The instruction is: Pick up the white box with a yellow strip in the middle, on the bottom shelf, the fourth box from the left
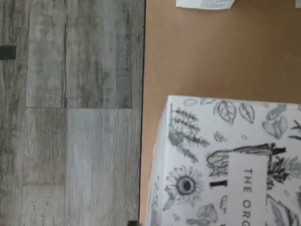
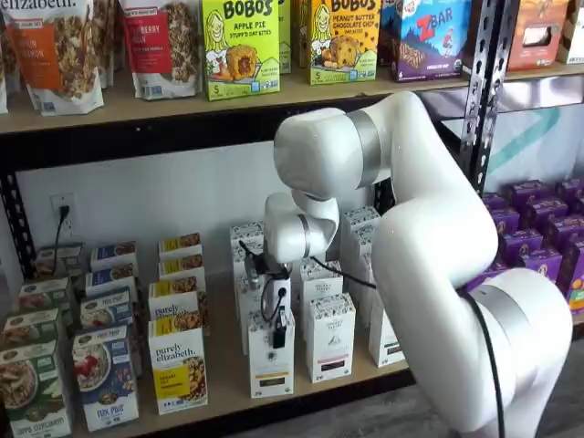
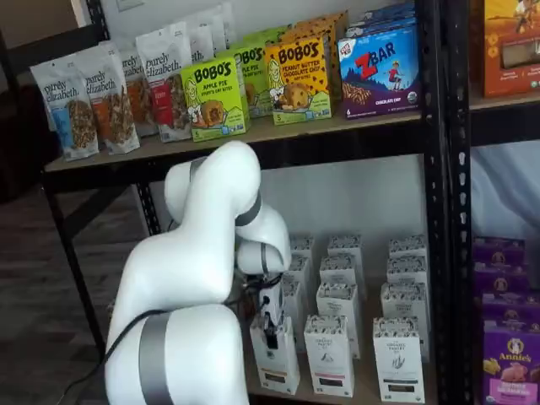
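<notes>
While the gripper is hanging right at the white box, nothing is lifting off the bottom shelf yet; finger state unclear.

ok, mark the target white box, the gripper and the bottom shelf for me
white box (image 2: pixel 271 365): a shelf view, on its front face under the gripper.
gripper (image 2: pixel 278 338): a shelf view, at the black fingertips over the box front; open or shut unclear.
bottom shelf (image 2: pixel 225 383): a shelf view, bare wooden board left of the box.

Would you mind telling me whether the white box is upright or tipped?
Upright: the white box stands squarely on the bottom shelf, with the gripper at its top.
</notes>
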Available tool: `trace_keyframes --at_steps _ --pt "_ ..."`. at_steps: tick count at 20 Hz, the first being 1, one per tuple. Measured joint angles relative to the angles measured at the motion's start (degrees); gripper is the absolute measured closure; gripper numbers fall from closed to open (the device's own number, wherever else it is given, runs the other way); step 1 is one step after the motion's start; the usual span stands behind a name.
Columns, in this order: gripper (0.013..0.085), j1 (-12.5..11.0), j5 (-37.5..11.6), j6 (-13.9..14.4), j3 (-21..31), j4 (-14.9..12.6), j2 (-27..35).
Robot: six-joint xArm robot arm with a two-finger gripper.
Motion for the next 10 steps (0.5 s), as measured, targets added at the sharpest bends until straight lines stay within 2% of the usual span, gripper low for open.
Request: trace_keyframes --at_steps 1,4,10 --pt "0.0250 0.0 0.0 0.0 0.0 0.0 0.0" --pt "0.0330 0.0 0.1 0.0 0.1 0.0 -0.1" --pt "0.0330 0.0 0.6 0.8 0.4 -1.0 -0.4"
